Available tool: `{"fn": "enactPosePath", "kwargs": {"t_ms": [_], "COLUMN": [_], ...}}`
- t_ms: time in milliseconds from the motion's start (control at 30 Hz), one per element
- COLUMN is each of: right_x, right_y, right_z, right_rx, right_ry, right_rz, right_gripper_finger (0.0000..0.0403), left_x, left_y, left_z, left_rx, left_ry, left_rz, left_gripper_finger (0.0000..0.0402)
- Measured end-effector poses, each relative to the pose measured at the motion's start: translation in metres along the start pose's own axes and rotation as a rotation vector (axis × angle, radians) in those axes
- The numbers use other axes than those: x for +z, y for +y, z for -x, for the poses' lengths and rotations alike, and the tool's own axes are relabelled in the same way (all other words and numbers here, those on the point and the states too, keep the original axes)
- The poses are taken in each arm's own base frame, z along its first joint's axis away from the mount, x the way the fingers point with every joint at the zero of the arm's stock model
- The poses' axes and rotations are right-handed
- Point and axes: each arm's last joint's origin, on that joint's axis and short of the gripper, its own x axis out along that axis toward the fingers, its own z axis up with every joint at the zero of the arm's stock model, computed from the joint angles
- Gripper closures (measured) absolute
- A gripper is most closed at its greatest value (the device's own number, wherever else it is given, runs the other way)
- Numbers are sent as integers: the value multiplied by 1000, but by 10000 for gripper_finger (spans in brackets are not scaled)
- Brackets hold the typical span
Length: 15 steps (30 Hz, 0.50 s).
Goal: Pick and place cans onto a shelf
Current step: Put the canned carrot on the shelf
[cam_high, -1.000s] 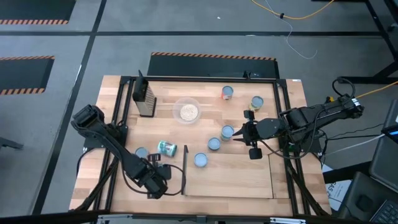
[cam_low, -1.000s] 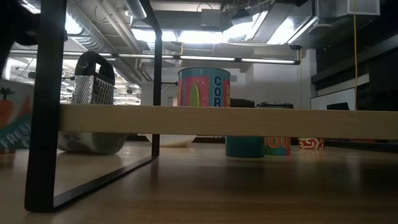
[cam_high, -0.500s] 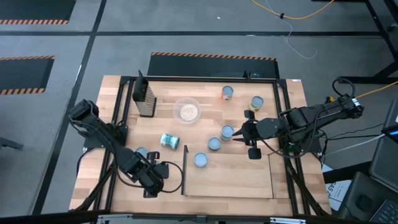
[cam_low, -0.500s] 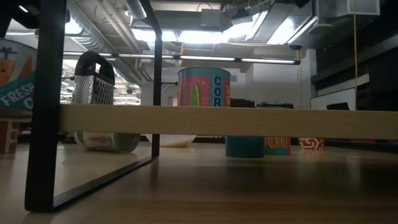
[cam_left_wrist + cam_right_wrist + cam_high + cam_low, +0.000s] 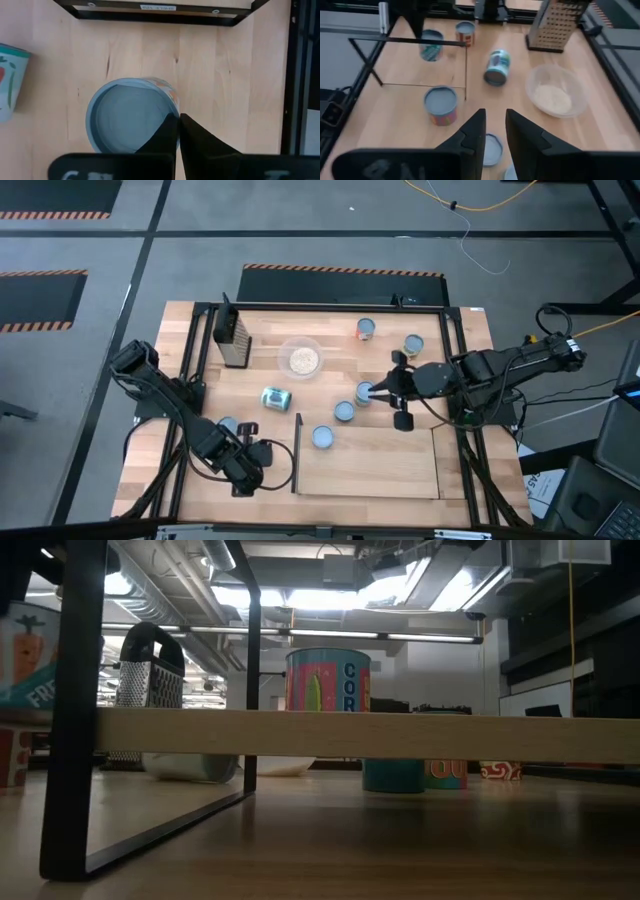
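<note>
The left gripper point(image 5: 247, 465), fingers clenched, holds an upright can point(image 5: 228, 425) up by its rim. A toppled can point(image 5: 276, 397) could roll. The right gripper point(image 5: 384, 390), fingers parted, could knock the upright can point(image 5: 366, 391) near it.

Eight pale-topped cans: one teal can point(image 5: 276, 397) lies toppled beside the shelf point(image 5: 370, 462), one upright can point(image 5: 131, 120) hangs by its rim from the shut left gripper point(image 5: 178, 131), one stands by the left arm, the rest stand near the right gripper point(image 5: 383, 390).

You are looking at grey floor point(image 5: 300, 225) carrying hazard-striped mats point(image 5: 55, 215); ceiling lights point(image 5: 330, 598) are glowing top centre.
</note>
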Motion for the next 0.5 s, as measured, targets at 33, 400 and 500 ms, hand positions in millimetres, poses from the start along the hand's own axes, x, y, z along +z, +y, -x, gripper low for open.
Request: {"fn": "enactPosePath", "kwargs": {"t_ms": [33,400,500], "right_x": [0,10,12], "right_y": [0,1,1], "right_z": [0,0,0], "right_rx": [9,25,26], "right_ry": [1,-98,-124], "right_rz": [0,106,127], "right_gripper_finger": [324,324,324], "left_x": [0,13,24], "left_y": [0,-11,-17], "left_z": [0,21,43], "left_rx": [4,-120,-181], "left_ry": [-4,-1,-7], "left_rz": [0,-49,-73], "left_gripper_finger": [401,401,401]}}
